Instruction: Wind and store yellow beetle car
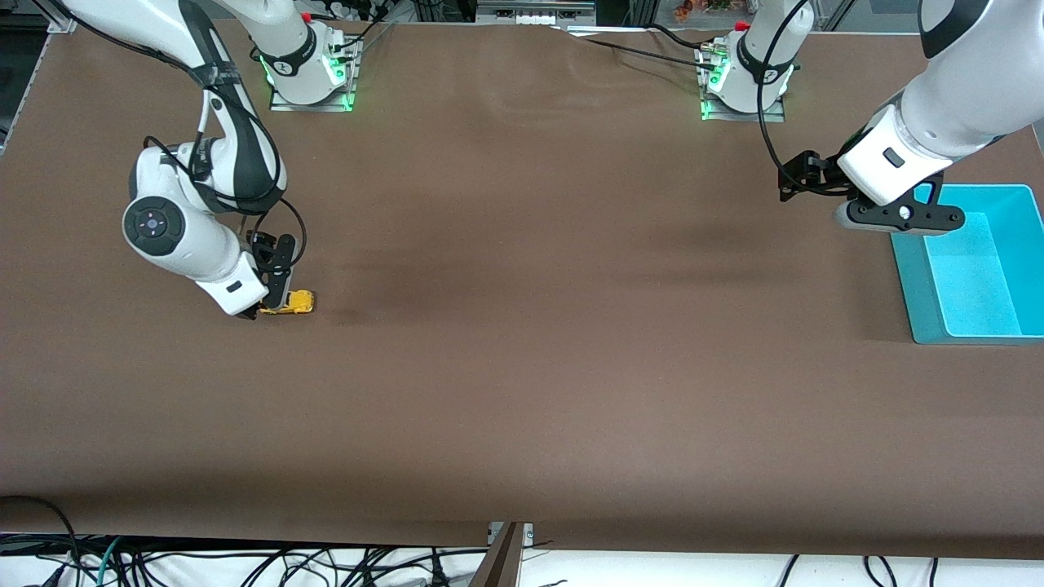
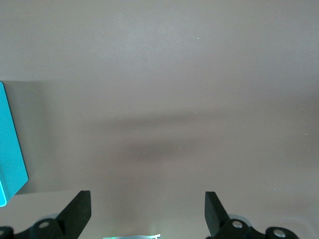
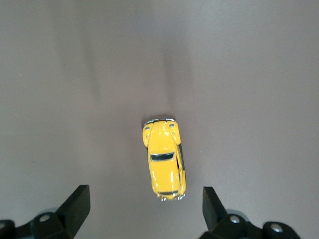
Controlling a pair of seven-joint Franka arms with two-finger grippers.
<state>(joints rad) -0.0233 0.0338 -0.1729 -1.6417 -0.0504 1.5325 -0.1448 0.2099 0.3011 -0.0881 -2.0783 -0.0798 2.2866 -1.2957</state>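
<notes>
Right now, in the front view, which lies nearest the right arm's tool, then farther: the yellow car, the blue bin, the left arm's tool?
1. Yellow beetle car, on the table at the right tool.
2. Left tool, up at the bin's edge.
3. Blue bin, at the left arm's end.

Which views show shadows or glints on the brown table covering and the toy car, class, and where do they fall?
Front view: soft dark bands cross the brown table covering at mid-table. Left wrist view: a blurred shadow streak lies on the covering ahead of the open left tool. Right wrist view: the tiny glossy yellow beetle car shows small highlights and casts a thin shadow along one side.
</notes>
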